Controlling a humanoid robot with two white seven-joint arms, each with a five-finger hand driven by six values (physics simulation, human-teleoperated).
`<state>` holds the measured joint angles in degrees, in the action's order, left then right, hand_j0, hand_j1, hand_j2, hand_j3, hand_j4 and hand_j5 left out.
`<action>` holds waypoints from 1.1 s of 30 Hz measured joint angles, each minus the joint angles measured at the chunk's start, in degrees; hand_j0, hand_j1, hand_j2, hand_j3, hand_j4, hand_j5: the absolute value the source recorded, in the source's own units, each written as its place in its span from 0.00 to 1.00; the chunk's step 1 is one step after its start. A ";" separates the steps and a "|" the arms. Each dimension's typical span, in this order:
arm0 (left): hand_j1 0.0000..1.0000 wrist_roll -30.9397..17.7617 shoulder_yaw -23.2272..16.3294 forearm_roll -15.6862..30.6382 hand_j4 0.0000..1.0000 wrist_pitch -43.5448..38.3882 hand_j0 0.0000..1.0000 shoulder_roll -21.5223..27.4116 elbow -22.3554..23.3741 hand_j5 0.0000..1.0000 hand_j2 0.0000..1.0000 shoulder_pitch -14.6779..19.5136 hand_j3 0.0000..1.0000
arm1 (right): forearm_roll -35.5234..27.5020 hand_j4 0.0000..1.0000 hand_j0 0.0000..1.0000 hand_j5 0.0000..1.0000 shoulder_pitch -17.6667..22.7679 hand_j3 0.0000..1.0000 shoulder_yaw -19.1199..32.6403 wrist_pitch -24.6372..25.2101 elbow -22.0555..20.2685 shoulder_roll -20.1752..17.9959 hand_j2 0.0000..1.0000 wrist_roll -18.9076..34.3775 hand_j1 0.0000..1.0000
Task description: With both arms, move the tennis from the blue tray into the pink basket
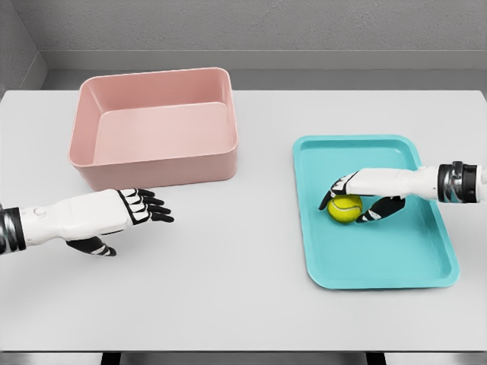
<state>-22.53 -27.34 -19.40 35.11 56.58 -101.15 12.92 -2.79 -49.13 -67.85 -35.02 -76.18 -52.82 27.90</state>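
The left hand point(114, 217) is held low over the table point(228, 304) near its front left, fingers spread and holding nothing. Farther right, the tennis ball point(345, 208) is seen on the blue tray point(380, 266), enclosed by the right hand point(365, 194), whose fingers and thumb are curled around it. Beyond the left hand, the pink basket point(152, 163) is set at the table's back.

A pale grey table point(243, 304) stands before plain grey walls point(251, 26).
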 measured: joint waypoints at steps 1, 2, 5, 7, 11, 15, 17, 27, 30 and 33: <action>1.00 0.00 0.01 0.00 1.00 0.00 1.00 0.01 0.00 1.00 1.00 0.00 1.00 | -0.01 0.62 0.62 0.62 0.00 0.62 0.01 0.00 0.05 0.01 0.62 0.02 0.62; 1.00 -0.01 0.01 -0.01 1.00 0.00 1.00 0.02 0.00 1.00 1.00 0.00 1.00 | 0.01 0.61 0.61 0.61 0.00 0.61 0.01 0.01 0.13 0.01 0.61 0.02 0.61; 1.00 0.00 0.01 -0.02 1.00 0.00 1.00 0.06 0.00 1.00 1.00 0.00 1.00 | 0.05 0.56 0.56 0.56 0.00 0.56 0.05 0.00 0.27 0.02 0.56 0.08 0.56; 1.00 0.00 0.02 -0.02 1.00 0.00 1.00 0.10 0.00 1.00 1.00 0.00 1.00 | 0.18 0.54 0.54 0.54 0.00 0.54 0.06 -0.02 0.28 0.06 0.54 0.09 0.54; 1.00 0.00 0.05 -0.03 1.00 0.00 1.00 0.12 0.00 1.00 1.00 0.00 1.00 | 0.82 0.54 0.54 0.54 -0.62 0.54 0.31 -0.08 0.11 -0.06 0.54 0.08 0.54; 1.00 0.00 0.07 -0.01 1.00 0.00 1.00 0.13 0.00 1.00 1.00 0.00 1.00 | 1.07 0.53 0.53 0.53 -1.58 0.53 0.75 -0.08 -0.55 -0.16 0.53 0.07 0.53; 1.00 0.01 0.08 -0.03 1.00 0.00 1.00 0.13 0.00 1.00 1.00 0.00 1.00 | 1.13 0.53 0.53 0.53 -2.02 0.53 0.85 -0.09 -0.87 -0.20 0.53 0.07 0.53; 1.00 -0.01 0.09 -0.05 1.00 0.00 1.00 0.13 0.00 1.00 1.00 0.00 1.00 | 1.27 0.53 0.53 0.53 -4.66 0.53 1.02 -0.10 -5.85 -0.12 0.53 0.07 0.53; 1.00 -0.01 0.09 -0.05 1.00 0.00 1.00 0.13 0.00 1.00 1.00 0.00 1.00 | 1.27 0.53 0.53 0.53 -4.92 0.53 1.05 -0.10 -7.47 0.08 0.53 0.08 0.53; 1.00 0.00 0.09 -0.05 1.00 0.00 1.00 0.13 0.00 1.00 1.00 0.00 1.00 | 1.28 0.53 0.53 0.53 -5.19 0.53 1.07 -0.10 -8.32 0.96 0.53 0.15 0.53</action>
<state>-22.53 -27.25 -19.46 35.11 56.71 -101.15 12.92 -1.51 -54.32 -66.78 -35.12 -84.49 -51.86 28.05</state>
